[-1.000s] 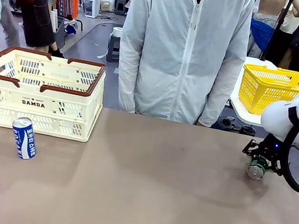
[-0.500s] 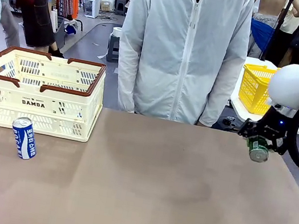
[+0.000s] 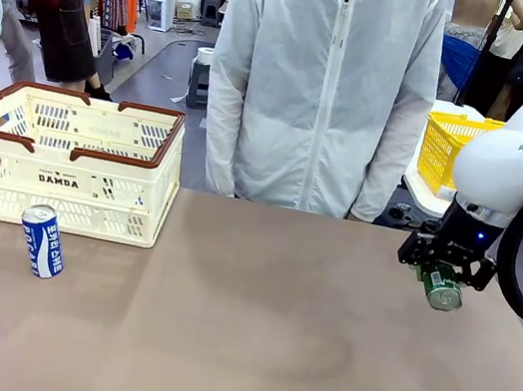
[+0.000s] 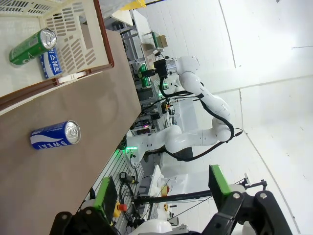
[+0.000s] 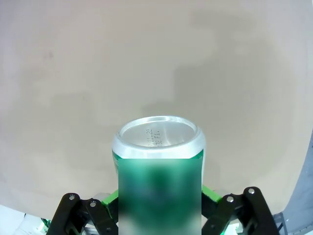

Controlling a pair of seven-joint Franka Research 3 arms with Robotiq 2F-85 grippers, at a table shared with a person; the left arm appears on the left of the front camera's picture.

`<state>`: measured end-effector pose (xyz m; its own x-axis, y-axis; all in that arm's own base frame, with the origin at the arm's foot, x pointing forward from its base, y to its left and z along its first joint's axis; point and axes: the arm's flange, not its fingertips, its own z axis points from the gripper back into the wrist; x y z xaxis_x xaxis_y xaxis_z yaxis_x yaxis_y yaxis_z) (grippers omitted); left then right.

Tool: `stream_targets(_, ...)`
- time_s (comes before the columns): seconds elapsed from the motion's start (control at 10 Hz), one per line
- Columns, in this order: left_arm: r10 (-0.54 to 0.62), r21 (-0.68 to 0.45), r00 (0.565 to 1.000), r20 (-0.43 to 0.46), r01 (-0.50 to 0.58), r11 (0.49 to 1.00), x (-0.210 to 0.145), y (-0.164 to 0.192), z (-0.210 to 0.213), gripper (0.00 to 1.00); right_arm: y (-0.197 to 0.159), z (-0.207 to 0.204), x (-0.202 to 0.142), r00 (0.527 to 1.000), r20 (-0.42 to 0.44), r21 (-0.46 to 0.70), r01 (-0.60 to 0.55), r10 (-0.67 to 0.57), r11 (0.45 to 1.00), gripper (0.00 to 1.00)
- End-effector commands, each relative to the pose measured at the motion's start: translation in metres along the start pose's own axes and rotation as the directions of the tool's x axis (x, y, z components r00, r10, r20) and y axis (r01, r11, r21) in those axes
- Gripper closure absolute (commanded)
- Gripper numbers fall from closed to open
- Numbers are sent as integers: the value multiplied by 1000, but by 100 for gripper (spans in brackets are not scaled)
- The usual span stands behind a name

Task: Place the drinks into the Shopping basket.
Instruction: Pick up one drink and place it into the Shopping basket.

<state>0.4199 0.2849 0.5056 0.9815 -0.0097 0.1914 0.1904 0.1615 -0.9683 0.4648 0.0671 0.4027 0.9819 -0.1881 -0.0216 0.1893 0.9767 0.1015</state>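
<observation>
- Green can [image 3: 443,291] is up off the table [image 3: 244,354] on the robot's right side, lying sideways in the right gripper [image 3: 437,273]. The jaws are clamped tight on its body, and the right wrist cam looks past its silver end at bare tabletop.
- So I'd call this the carry step: one drink lifted, not delivered yet.
- Shopping basket [image 3: 154,116] sits at the far left of the table, well apart from the held can, with pretty much the whole tabletop in between.
- The left wrist cam peeks inside the basket. Another green can [image 4: 28,47] is lying on the bottom, with what looks like a second blue can [image 4: 50,63] touching it.
- Blue can [image 3: 43,240] is on the table just in front of the basket, not in it, so that one is left to do.
- Left gripper [image 4: 161,193] has its fingers spread wide with nothing between them.
- Next move, my guess: swing the held can across the middle, high enough to clear the brown rim, and stop over the open top. Let go low so it doesn't bang into the cans already inside. The person [image 3: 322,85] stands at the far edge, so keep the path on the near side.
</observation>
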Motion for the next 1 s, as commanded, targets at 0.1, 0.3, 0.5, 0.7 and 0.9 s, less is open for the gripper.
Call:
stream_targets(0.1, 3, 4, 1000, -4, -3, 1000, -2, -2, 1, 0, 0, 0, 0, 1000, 0, 0, 0, 0, 1000, 100)
stream_targets(0.3, 3, 4, 1000, -4, -3, 1000, -2, -2, 1, 0, 63, 4, -28, 992, 60, 39, 108, -111, 993, 100)
stream_targets(0.5, 3, 4, 1000, -4, -3, 1000, -2, -2, 1, 0, 153, -17, -49, 996, 70, 70, 47, -52, 996, 100)
stream_targets(0.7, 3, 4, 1000, -4, -3, 1000, -2, -2, 1, 0, 232, -47, -47, 998, 61, 108, 3, -10, 994, 100)
stream_targets(0.9, 3, 4, 1000, -4, -3, 1000, -2, -2, 1, 0, 306, -86, -45, 995, 95, 81, -8, 0, 997, 100)
